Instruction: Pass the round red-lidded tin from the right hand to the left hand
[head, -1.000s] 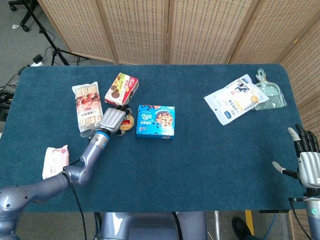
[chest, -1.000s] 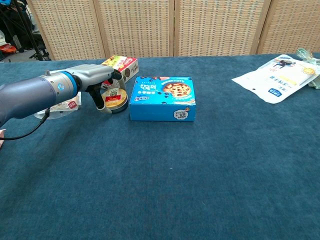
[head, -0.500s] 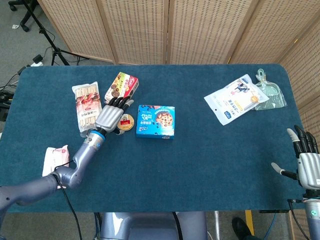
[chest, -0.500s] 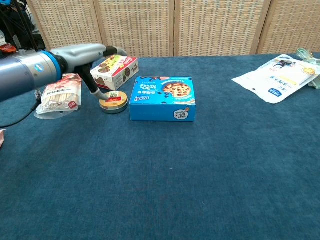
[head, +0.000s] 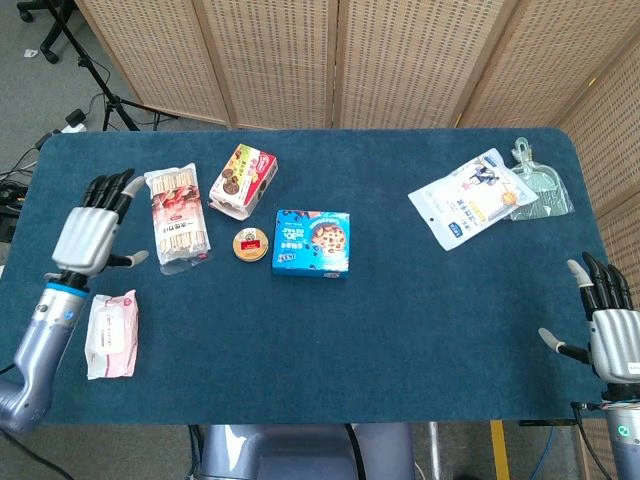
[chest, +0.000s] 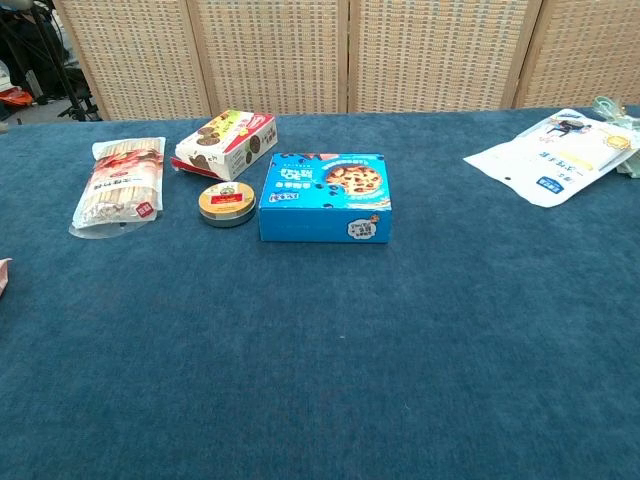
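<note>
The round red-lidded tin lies flat on the blue tablecloth, just left of the blue cookie box. No hand touches it. In the head view my left hand hovers far to the left of the tin, fingers spread and empty. My right hand is at the table's near right corner, fingers apart, holding nothing. The chest view shows neither hand.
A red chocolate box and a bag of biscuit sticks lie behind and left of the tin. A pink packet sits near the left edge. A white pouch and a green packet lie at the far right.
My left hand let go of the tin and drew back left, away from it. The tin now lies flat on the cloth. My right hand hardly moved.
</note>
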